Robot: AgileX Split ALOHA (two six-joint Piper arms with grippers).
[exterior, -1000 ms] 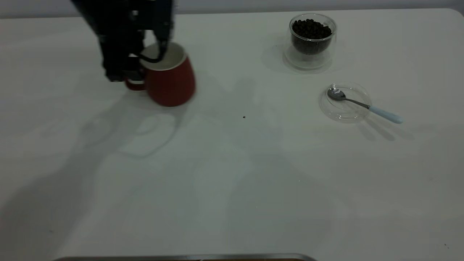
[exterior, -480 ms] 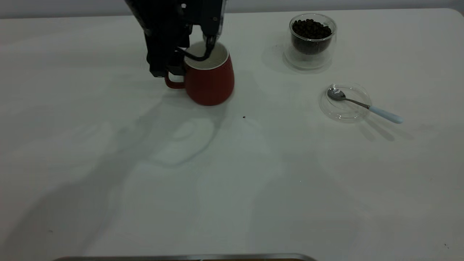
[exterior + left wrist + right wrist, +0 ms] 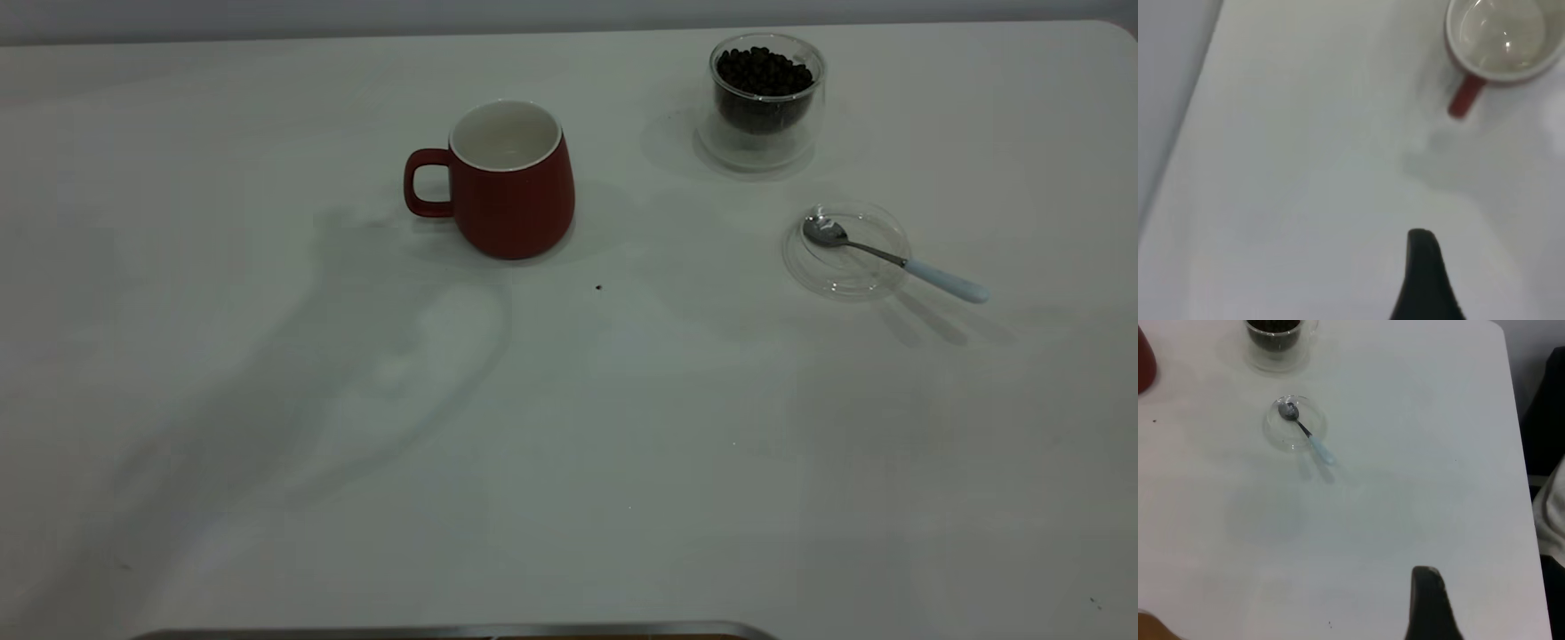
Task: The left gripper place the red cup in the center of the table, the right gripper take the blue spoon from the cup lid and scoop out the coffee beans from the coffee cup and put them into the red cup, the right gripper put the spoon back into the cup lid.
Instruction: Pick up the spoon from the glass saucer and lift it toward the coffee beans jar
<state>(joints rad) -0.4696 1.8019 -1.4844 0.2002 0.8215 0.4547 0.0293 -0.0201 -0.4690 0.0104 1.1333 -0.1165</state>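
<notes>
The red cup (image 3: 511, 191) stands upright by itself near the table's middle, toward the far side, its handle to the left and its white inside empty. In the left wrist view the red cup (image 3: 1498, 33) lies well ahead of my left gripper (image 3: 1425, 280), which is open and holds nothing; only one dark finger shows. The glass coffee cup (image 3: 765, 98) full of coffee beans is at the far right. In front of it, the blue-handled spoon (image 3: 893, 260) rests in the clear cup lid (image 3: 836, 271). My right gripper (image 3: 1426, 607) hovers far from the spoon (image 3: 1308, 437).
A single stray bean (image 3: 598, 287) lies in front of the red cup. A metal rim (image 3: 462, 629) runs along the near edge. Beyond the table's right edge, the right wrist view shows a dark shape (image 3: 1545, 420) and pale cloth (image 3: 1551, 513).
The left gripper carried the red cup to the right, set it down, let go and drew back out of the exterior view. Spoon, lid and coffee cup have not moved.
</notes>
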